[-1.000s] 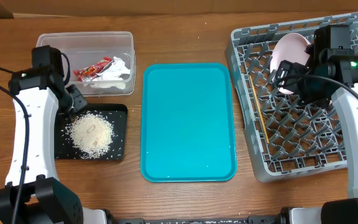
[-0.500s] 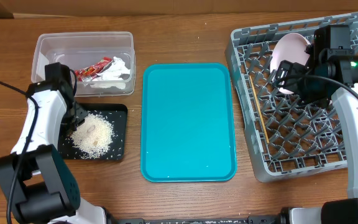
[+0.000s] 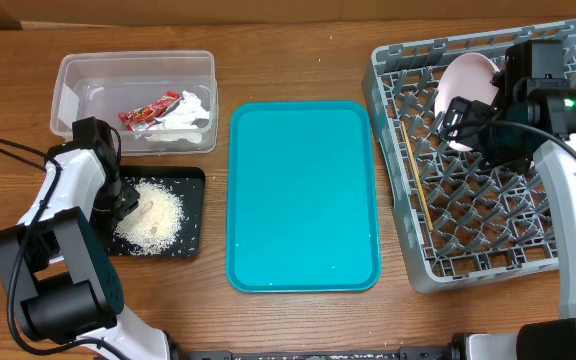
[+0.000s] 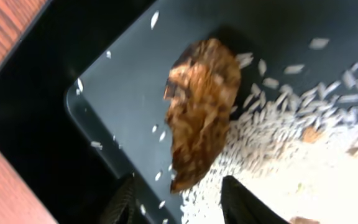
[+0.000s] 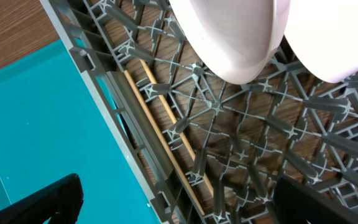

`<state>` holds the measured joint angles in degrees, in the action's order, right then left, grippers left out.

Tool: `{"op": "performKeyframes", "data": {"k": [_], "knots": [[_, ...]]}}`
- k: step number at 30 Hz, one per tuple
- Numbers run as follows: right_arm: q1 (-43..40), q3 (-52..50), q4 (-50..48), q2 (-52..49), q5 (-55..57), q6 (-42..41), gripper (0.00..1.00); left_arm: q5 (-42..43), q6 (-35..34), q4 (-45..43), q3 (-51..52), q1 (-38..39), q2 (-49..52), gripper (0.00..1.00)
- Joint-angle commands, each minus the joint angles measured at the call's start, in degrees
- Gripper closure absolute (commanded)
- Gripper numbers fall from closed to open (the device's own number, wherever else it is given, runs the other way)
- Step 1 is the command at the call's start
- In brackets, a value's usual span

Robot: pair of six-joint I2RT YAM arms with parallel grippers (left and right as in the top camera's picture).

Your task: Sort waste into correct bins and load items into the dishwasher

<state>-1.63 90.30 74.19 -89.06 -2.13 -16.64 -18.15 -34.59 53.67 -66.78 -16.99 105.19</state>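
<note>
My left pincer (image 4: 182, 208) stood with its fingers partly spread and nothing clamped between them, low over the black tray (image 4: 123, 81). Just off its tips, toward 12 o'clock in the wrist view, lay the brown food scrap (image 4: 201, 118). The picture was too blurred for me to tell whether a finger touched it. The rice (image 4: 303, 155) was heaped against the scrap's 4 o'clock side, with stray grains scattered over the tray floor.

From overhead, that tray sat toward 9 o'clock on the tabletop (image 3: 298, 50). The clear tub (image 3: 68, 75) stood just beside it at 12 o'clock and held the red wrapper (image 3: 148, 112) and the white napkin (image 3: 190, 115). The teal tray (image 3: 303, 195) lay in the middle.

My right pincer (image 5: 179, 208) hung wide and empty over the grey rack (image 5: 241, 149), which sat at 3 o'clock on the tabletop. A wooden chopstick (image 5: 166, 140) lay along the rack's 9 o'clock wall. Two pale rounded dishes (image 5: 235, 37) stood in the rack toward 12 o'clock of the pincer, but I could not tell whether they were bowls or a plate.
</note>
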Motion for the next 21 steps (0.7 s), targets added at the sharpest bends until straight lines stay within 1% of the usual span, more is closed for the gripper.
{"op": "performKeyframes", "data": {"k": [1, 5, 7, 8, 9, 12, 13, 14, 15, 16, 19, 21], "knots": [[-0.11, 0.02, -0.17, 0.04, -0.13, 0.2, 0.0, 3.15, -0.04, 1.77, -2.51, -0.37, -0.48, 0.49], [-0.11, 0.02, -0.66, 0.04, -0.13, 0.2, 0.0, 8.44, 2.82, 4.04, -6.69, -0.35, -2.56, 0.37], [-0.11, 0.02, -1.49, 0.04, -0.17, 0.2, 0.0, 11.06, 4.28, 4.76, -8.44, -0.22, -3.91, 0.33], [0.07, 0.02, -3.02, 0.04, -1.38, 0.33, 0.0, 14.93, 6.64, 5.22, -10.23, 0.02, -5.7, 0.31], [0.24, 0.02, -4.11, 0.0, -3.69, 1.14, 0.0, 16.85, 8.02, 5.25, -10.88, 0.22, -6.49, 0.3], [1.09, 0.02, -6.97, -0.22, -13.53, 7.02, 0.0, 22.97, 13.03, 5.29, -12.85, 1.42, -8.66, 0.26], [1.57, 0.02, -7.87, -0.37, -16.48, 8.44, 0.0, 24.81, 14.82, 5.31, -13.51, 2.1, -9.27, 0.22], [1.97, 0.02, -8.5, -0.57, -18.05, 9.25, 0.0, 26.23, 16.33, 5.42, -14.01, 2.84, -9.6, 0.16], [2.47, 0.02, -9.11, -0.81, -18.75, 9.77, 0.0, 27.23, 17.66, 5.49, -14.38, 3.67, -9.81, 0.05], [3.1, 0.02, -9.49, -1.16, -18.51, 10.08, 0.0, 27.89, 19.1, 5.73, -14.64, 4.7, -9.88, 0.0], [3.93, 0.02, -8.76, -2.05, -17.84, 12.79, 0.0, 27.74, 21.99, 9.18, -14.71, 7.39, -9.86, 0.0], [3.91, 0.02, -7.08, -2.73, -15.17, 12.61, 0.0, 26.34, 23.5, 13.07, -14.71, 8.87, -9.86, 0.0]]}}
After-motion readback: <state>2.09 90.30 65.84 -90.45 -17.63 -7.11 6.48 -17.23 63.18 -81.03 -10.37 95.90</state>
